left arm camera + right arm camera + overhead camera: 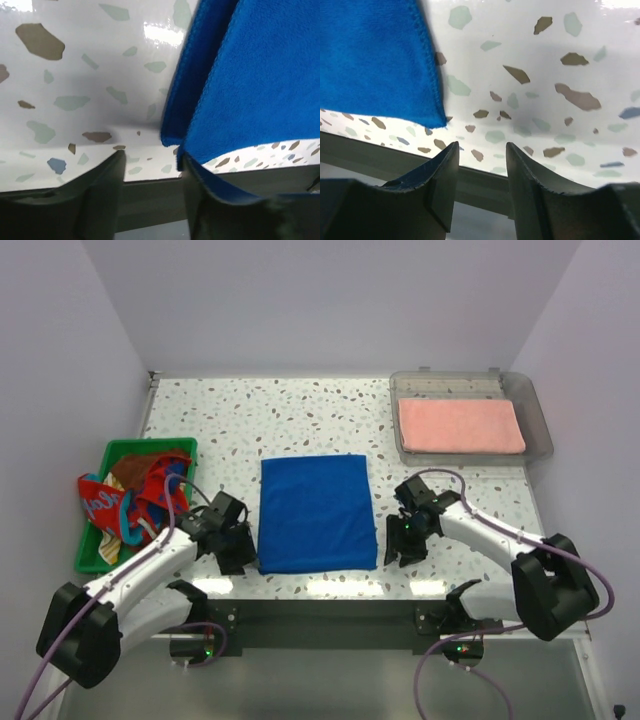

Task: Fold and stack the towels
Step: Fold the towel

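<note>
While flat, blue towel [317, 512] between pincers [238, 558] [403, 554].

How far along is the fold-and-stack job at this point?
Done: a pink towel lies folded in the tray. In hand: the blue towel lies folded on the table, with both jaws open at its near corners. Left: probably stacking it on the pink one, then folding the crumpled towels in the basket.
</note>
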Tool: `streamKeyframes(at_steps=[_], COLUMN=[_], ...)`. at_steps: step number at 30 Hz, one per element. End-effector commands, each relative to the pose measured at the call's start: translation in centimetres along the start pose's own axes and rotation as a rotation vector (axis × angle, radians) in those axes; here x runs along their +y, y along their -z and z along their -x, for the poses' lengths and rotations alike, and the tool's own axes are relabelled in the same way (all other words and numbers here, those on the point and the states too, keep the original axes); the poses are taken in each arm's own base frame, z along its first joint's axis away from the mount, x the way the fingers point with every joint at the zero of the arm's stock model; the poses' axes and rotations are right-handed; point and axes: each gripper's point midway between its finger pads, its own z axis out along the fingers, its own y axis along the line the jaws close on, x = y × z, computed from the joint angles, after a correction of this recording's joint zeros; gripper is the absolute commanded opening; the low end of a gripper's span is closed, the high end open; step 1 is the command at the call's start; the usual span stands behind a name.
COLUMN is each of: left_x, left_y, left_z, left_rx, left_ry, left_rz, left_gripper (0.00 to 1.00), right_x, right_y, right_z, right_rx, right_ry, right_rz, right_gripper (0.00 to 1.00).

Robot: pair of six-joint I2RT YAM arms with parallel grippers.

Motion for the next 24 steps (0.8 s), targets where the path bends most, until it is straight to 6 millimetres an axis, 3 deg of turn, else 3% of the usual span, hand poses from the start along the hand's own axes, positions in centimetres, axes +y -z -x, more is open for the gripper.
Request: streamKeyframes(at_steps=[1, 5, 8, 16, 19, 24], left_x=[-1.1, -1.6, -0.9, -1.1, -2.3, -6.6], left_y=[2.3, 5.0, 6.7, 8.3, 7.4, 5.3], left_z=[0.2, 1.4, 1.9, 1.8, 2.4, 4.6], left_rx=[-0.024, -0.091, -0.134, -0.168, -0.159, -0.165], left_ry=[0.001, -0.003, -0.006, 0.023, 0.007, -0.040], left_rz=[-0.036, -0.032, 0.007, -0.027, -0.056, -0.167], left_gripper=[0.57, 0.62, 0.62, 0.55, 0.50, 0.36], right_x=[0.5, 3.6, 6.2, 9.9, 10.6, 10.3], right_y=[3.1, 6.2, 6.9, 3.7, 2.5, 0.2], right_z=[1.2, 3.5, 3.9, 2.8, 2.7, 2.5], right_rx=[-0.074, -0.174, -0.197, -0.156, -0.150, -0.121], right_ry=[0.061, 0.144, 0.219, 0.335, 0.341, 0.342], right_rz=[-0.028, 0.010, 0.022, 0.030, 0.039, 0.013], right_gripper=[0.47, 0.46, 0.44, 0.36, 0.30, 0.22])
